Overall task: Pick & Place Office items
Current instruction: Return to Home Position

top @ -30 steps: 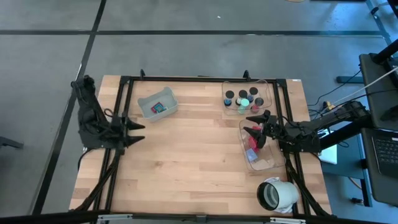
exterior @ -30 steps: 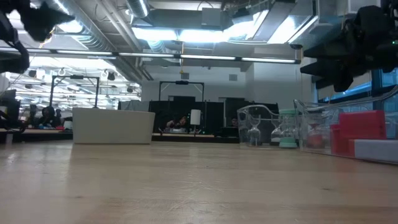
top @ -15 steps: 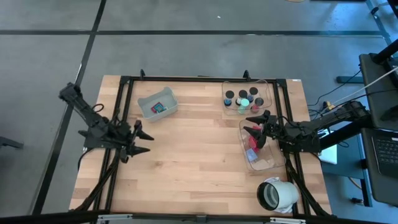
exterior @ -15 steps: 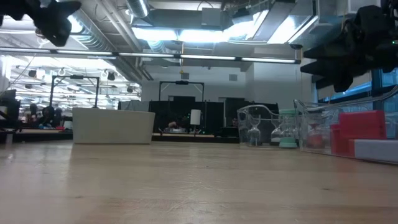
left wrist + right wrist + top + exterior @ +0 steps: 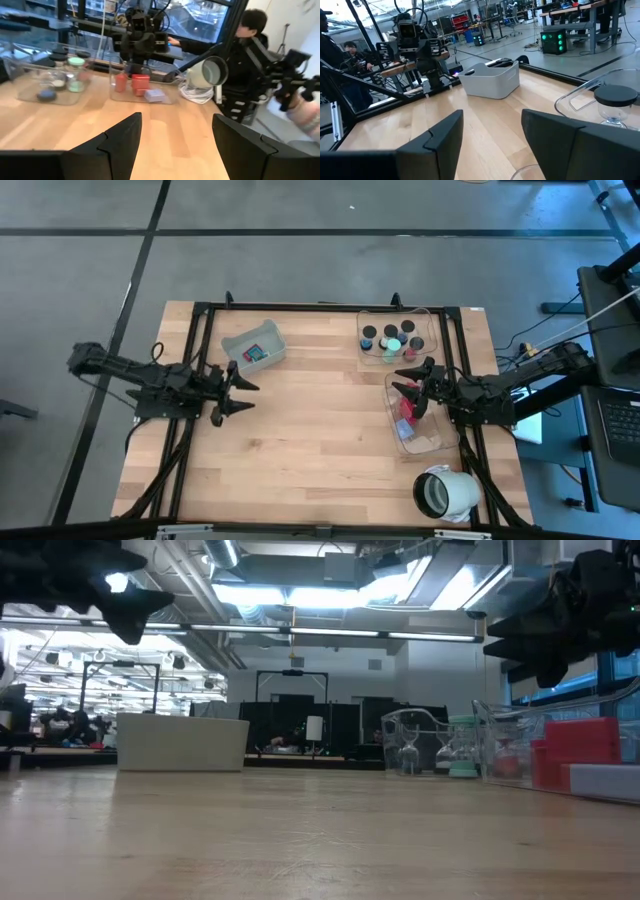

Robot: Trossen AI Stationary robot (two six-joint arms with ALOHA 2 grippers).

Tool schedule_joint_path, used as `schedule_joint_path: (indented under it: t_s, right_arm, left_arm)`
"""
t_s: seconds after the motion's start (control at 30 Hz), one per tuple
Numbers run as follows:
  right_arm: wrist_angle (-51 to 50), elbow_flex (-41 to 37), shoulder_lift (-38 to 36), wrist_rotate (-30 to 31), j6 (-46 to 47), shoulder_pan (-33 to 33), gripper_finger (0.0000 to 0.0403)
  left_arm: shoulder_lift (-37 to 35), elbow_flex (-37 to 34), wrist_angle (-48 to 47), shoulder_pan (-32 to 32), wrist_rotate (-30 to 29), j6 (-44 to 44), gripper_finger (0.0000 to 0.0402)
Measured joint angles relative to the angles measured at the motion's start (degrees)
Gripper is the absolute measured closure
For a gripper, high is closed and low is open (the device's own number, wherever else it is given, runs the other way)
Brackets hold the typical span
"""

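Observation:
Red blocks (image 5: 404, 416) and a lavender cube (image 5: 154, 95) lie in a clear tray (image 5: 428, 442) at the table's right. Black caps and teal bits (image 5: 391, 338) sit in a second clear tray (image 5: 436, 338) at the far right. A grey tray (image 5: 236, 353) at the far left holds a teal and a red bit (image 5: 253, 353). My right gripper (image 5: 397, 380) hovers open over the far end of the tray with the red blocks. My left gripper (image 5: 246, 391) is open, raised above bare wood near the grey tray.
A big white hollow cylinder (image 5: 445, 492) lies at the near right corner. A black frame (image 5: 300, 307) runs along the table's far edge and sides. Bare wood (image 5: 310, 430) spans the middle. A person (image 5: 252, 37) sits beyond the table's right side.
My left arm has stretched out flat from the left edge, carrying its open gripper toward the table's right, closer to the grey tray. My right arm has stayed still. No item has moved.

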Motion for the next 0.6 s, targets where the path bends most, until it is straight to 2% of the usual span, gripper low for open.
schedule_joint_path:
  t_s: [0.27, 0.6]
  right_arm:
    - [-0.32, 0.0, 0.0, -0.52, -0.03, 0.0, 0.0199]
    - [-0.31, 0.0, 0.0, -0.5, -0.03, 0.0, 0.0199]
  left_arm:
    - [-0.09, 0.0, 0.0, 7.53, 7.63, 4.73, 0.0162]
    - [-0.07, 0.0, -0.03, 8.6, 5.96, 9.86, 0.0162]
